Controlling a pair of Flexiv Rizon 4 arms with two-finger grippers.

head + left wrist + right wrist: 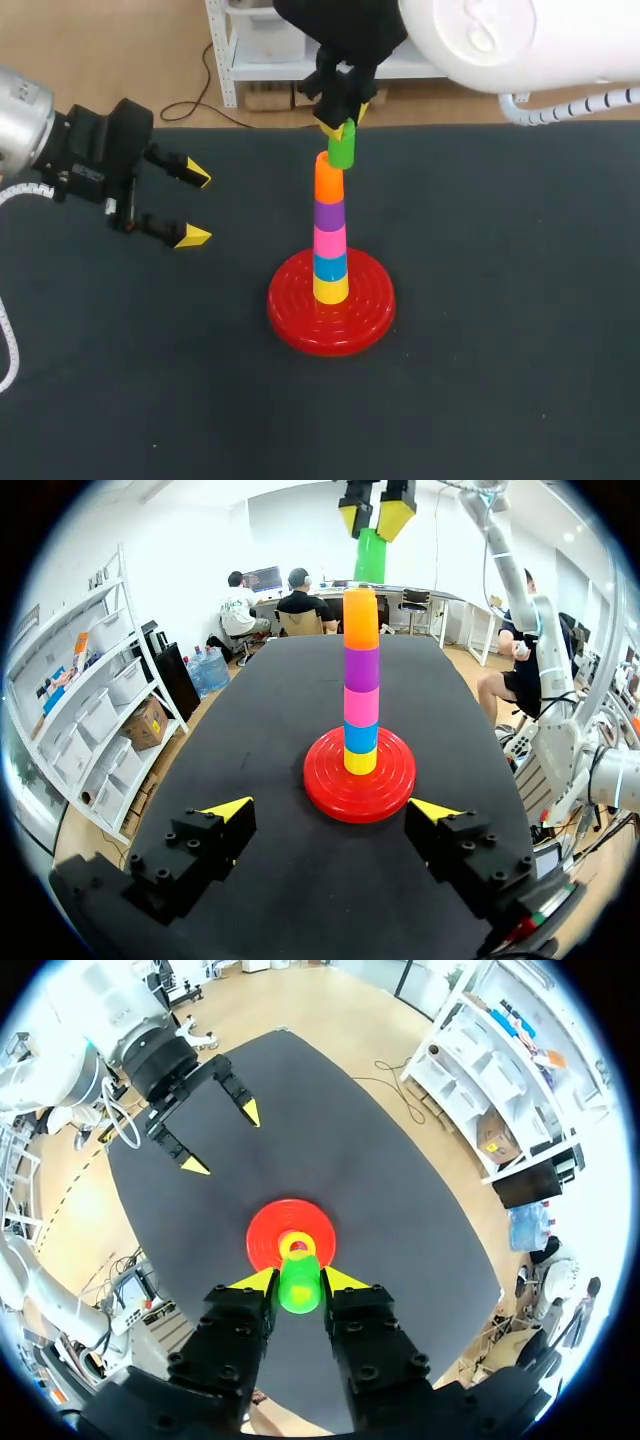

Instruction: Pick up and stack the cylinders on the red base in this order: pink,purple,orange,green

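– Cylinders: how many?
– Six. Five sit on the base (300, 330), one on another in a single upright column: yellow (331, 290) lowest, then blue (331, 266), pink (330, 241), purple (329, 214), and orange (328, 178) on top. The sixth, green (342, 148), is off the column, held in the air.
– Bases, arms?
– One base: red, round, ribbed in rings, flat on the black tabletop (520, 300). Two arms, two fingers each, yellow tips.
– Green: looks, place?
– Plain bright green, short, upright. Just above orange, a little off its axis in the left wrist view. Contact with orange: cannot tell.
– Right fingers (255, 1280)?
– Closed on green, one tip against each side, the gap between them as wide as the cylinder. They hang straight over the column, pointing down.
– Left fingers (193, 236)?
– Spread wide, gripping nothing. Over the tabletop, well apart from the base, on its left in the head view, tips towards the column.
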